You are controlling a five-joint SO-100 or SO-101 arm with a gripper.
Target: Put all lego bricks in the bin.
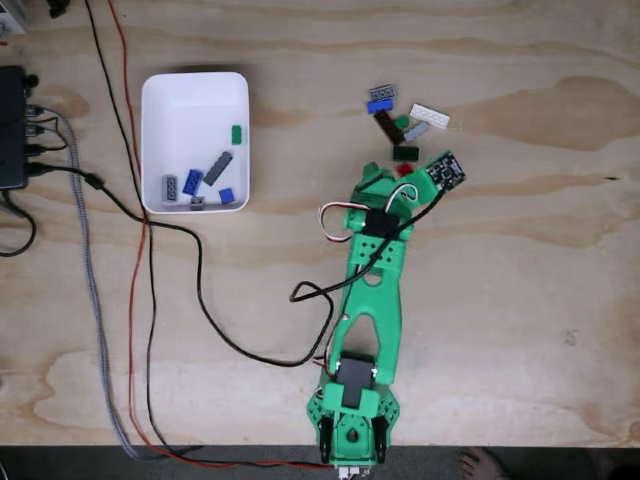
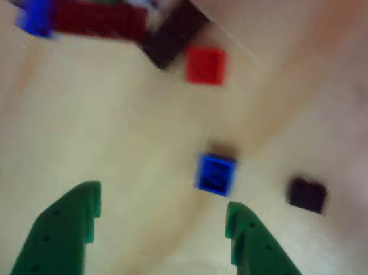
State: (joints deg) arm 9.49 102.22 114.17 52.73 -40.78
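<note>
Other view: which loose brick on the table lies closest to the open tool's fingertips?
The small blue square brick, just ahead of the tool and nearer its right fingertip. The small black brick sits off to the right; the red square brick and the cluster lie farther up.

The arm (image 1: 368, 300) is showing bright green printed links with black servo blocks, looping black and white cables, and two green wedge-shaped fingers (image 2: 63, 230) dotted with small holes.
</note>
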